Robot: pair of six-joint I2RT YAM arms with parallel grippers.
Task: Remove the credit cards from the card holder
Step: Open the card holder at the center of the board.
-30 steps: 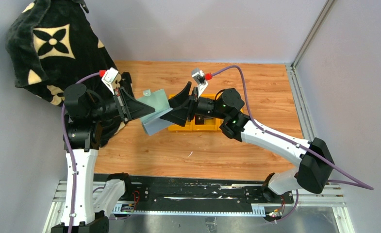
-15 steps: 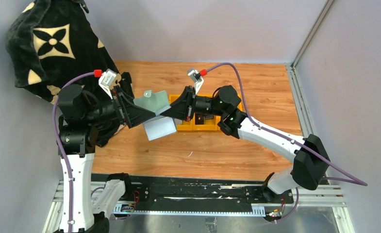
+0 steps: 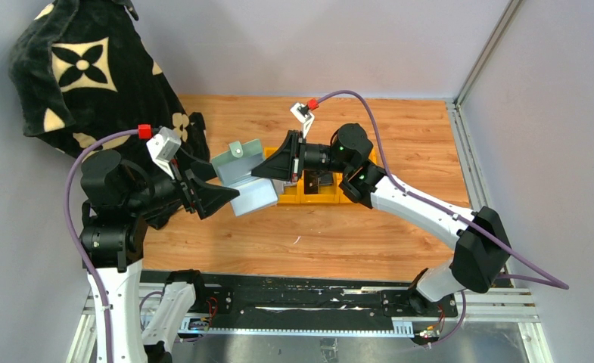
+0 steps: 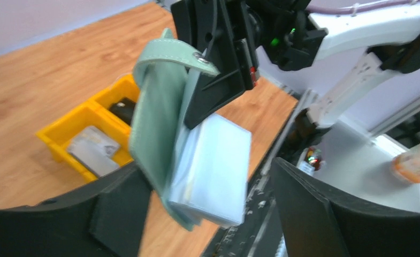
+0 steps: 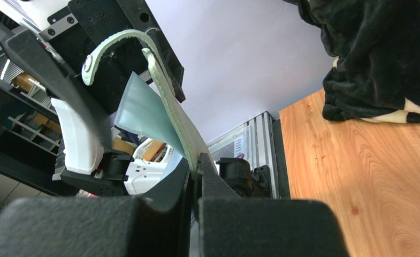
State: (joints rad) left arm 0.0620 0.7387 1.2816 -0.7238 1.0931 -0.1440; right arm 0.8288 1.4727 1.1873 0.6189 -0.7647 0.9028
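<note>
Card holder (image 3: 237,160) hanging open in mid-air, right gripper (image 3: 259,171) clamped on its green cover, left gripper (image 3: 219,189) spread wide just beside its clear sleeves (image 3: 254,198), yellow tray (image 3: 318,200) on the table below.

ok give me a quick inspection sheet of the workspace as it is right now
surface: wooden table, no spills seen
job's things: card holder held in the air, hanging open, clear sleeves fanned out; no credit cards seen outside it
clutter: yellow bin holding a grey item and a black item; plush blanket at far left
grippers: right gripper shut on the card holder's green cover; left gripper open, sleeves between its jaws, seemingly not pinched
cables: left purple cable and right purple cable loop free
surroundings: grey walls, metal frame post
</note>
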